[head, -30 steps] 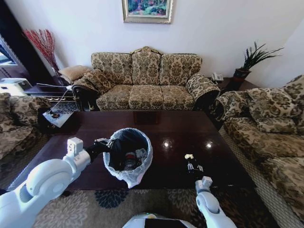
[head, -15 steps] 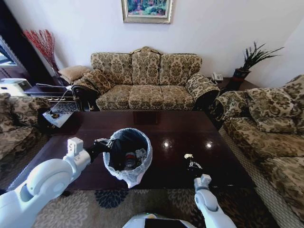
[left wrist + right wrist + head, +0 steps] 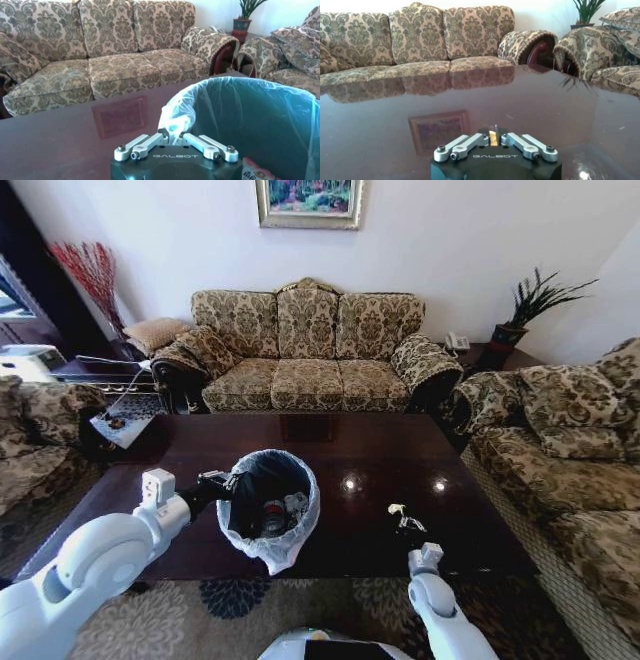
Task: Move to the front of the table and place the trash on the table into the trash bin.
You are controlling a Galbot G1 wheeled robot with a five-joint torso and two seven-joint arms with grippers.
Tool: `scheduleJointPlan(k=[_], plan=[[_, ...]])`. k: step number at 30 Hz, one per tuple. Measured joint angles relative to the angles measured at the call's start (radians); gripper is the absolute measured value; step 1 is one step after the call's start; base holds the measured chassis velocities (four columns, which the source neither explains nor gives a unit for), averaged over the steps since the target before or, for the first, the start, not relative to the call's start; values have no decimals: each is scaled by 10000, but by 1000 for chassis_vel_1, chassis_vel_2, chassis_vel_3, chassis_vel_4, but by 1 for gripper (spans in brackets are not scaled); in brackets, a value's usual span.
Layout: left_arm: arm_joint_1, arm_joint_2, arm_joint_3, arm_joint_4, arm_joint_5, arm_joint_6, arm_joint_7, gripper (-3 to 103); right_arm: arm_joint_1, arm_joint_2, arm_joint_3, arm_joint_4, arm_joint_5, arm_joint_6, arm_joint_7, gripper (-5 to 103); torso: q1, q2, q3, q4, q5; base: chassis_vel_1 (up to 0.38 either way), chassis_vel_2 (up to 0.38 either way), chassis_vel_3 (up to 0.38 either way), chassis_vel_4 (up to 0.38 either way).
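Observation:
The trash bin (image 3: 268,510), lined with a whitish bag, stands on the dark table (image 3: 370,450) near its front edge. My left gripper (image 3: 225,483) is shut on the bag-covered rim (image 3: 172,125) at the bin's left side. Inside the bin lie a bottle with a red label (image 3: 272,518), white paper (image 3: 297,503) and a red packet (image 3: 255,173). My right gripper (image 3: 405,525) hovers low over the table (image 3: 520,101) to the right of the bin, shut on a small yellowish scrap (image 3: 492,138) of trash (image 3: 397,509).
A patterned sofa (image 3: 305,350) stands behind the table, another (image 3: 570,450) along the right, and an armchair (image 3: 30,440) at the left. A side table with a potted plant (image 3: 520,315) is at the back right. A patterned rug (image 3: 240,600) lies under the table's front edge.
My right gripper has drifted slightly left toward the bin with the scrap in it. The left gripper and the bin have barely moved.

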Motion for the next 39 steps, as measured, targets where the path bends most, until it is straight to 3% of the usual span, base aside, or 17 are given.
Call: scheduleJointPlan(k=[5, 7, 8, 10, 11, 13, 14, 17, 24, 26, 27, 28, 30, 31, 33, 36, 39], plan=[[0, 12, -1, 0, 1, -6, 1, 3, 48, 8, -16, -52, -11, -36, -46, 25, 0, 0, 0, 0, -1, 0, 0, 0, 0], [0, 13, -1, 1, 1, -6, 1, 3, 51, 8, -18, -61, -11, -36, -52, 25, 0, 0, 0, 0, -1, 0, 0, 0, 0], [1, 18, -1, 0, 1, -15, 3, 3, 103, 9, -37, -170, -14, -39, -102, 36, 0, 0, 0, -1, 0, 0, 0, 0, 0], [5, 18, -1, 0, 0, -17, 4, 3, 142, 18, -41, -265, -16, -39, -120, 36, 0, 0, 0, 0, -1, 0, 0, 0, 0], [11, 18, 1, 0, 0, -19, 8, 3, 208, 57, -43, -413, -22, -40, -142, 47, 0, 0, 0, -1, 0, 0, 0, 0, 0], [13, 16, 5, 0, 0, -19, 11, 3, 247, 78, -43, -489, -23, -40, -158, 47, 0, 0, 0, 0, 0, 0, 0, 0, 0], [15, 16, 14, 0, 0, -21, 16, 3, 304, 104, -42, -603, -28, -48, -208, 58, 0, 0, 0, 0, -1, 0, 0, 0, 0], [15, 15, 19, -1, 0, -24, 20, 3, 315, 123, -45, -655, -51, -86, -226, 66, 0, 0, 0, 1, 0, 0, 0, 0, 0], [17, 57, 13, -16, -25, -30, 32, 3, 271, 90, -59, -704, -68, -114, -303, 42, 0, 0, 0, 0, 0, 0, 0, 0, 0], [21, 69, 14, -18, -25, -33, 33, 3, 266, 83, -65, -705, -70, -104, -310, 42, 0, 0, 0, 0, 0, 0, 0, 0, 0], [25, 75, 13, -21, -26, -33, 33, 3, 261, 83, -66, -705, -72, -103, -313, 31, 0, 0, 0, 0, 0, 0, 0, 0, 0], [32, 79, 10, -30, -26, -34, 34, 3, 251, 84, -68, -696, -76, -99, -315, 25, 0, 0, 0, -1, 0, 0, 0, 0, 0], [35, 79, 10, -33, -26, -34, 35, 3, 250, 84, -68, -691, -79, -97, -316, 25, 0, 0, 0, 0, 0, 0, 0, 0, 0], [40, 79, 7, -46, -27, -35, 36, 3, 235, 85, -70, -672, -85, -93, -316, 14, 0, 0, 0, 0, 0, 0, 0, 0, 0], [43, 77, 6, -51, -28, -36, 36, 3, 215, 88, -72, -642, -91, -89, -316, 14, 0, 0, 0, 0, 0, 0, 0, 0, 0], [54, 65, 3, -56, -28, -36, 36, 3, 121, 88, -73, -470, -95, -74, -316, -1, 0, 0, 0, 0, 0, 0, 0, 0, 0], [60, 56, -4, -65, -27, -37, 36, 3, 15, 85, -50, -225, -93, -28, -315, -2, 0, 0, 0, 0, 0, 0, 0, 0, 0]])
